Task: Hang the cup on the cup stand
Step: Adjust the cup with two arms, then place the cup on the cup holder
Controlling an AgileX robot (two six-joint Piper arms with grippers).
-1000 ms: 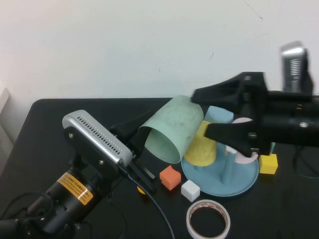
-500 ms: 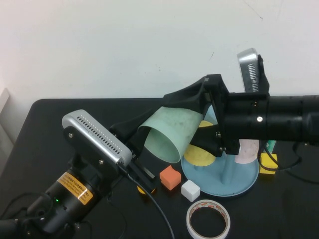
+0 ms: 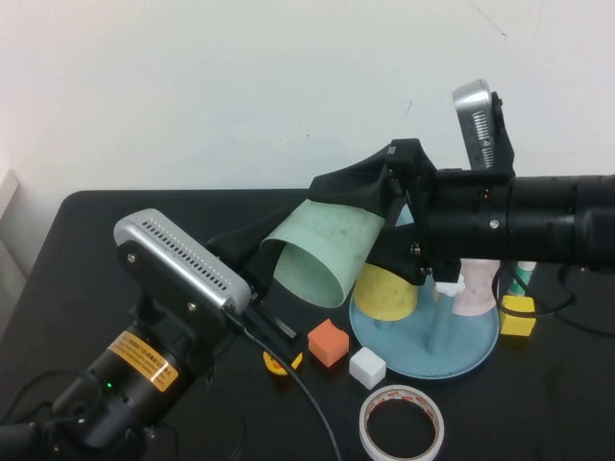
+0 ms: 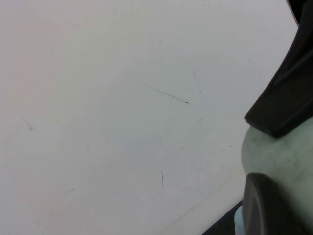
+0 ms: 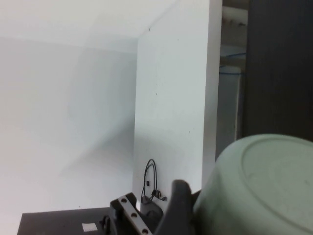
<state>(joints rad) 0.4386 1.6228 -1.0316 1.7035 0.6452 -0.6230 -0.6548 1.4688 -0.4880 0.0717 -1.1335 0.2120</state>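
While both end effectors grip it, the cup [image 3: 325, 252] lies tilted, mouth lower-left.

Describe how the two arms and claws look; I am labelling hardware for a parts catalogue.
Both arms are matte black. The left claw and right claw have black angular fingers. Each wrist carries a silver ribbed camera housing. The left arm bears a yellow-orange warning sticker, a green indicator light and a black cable.
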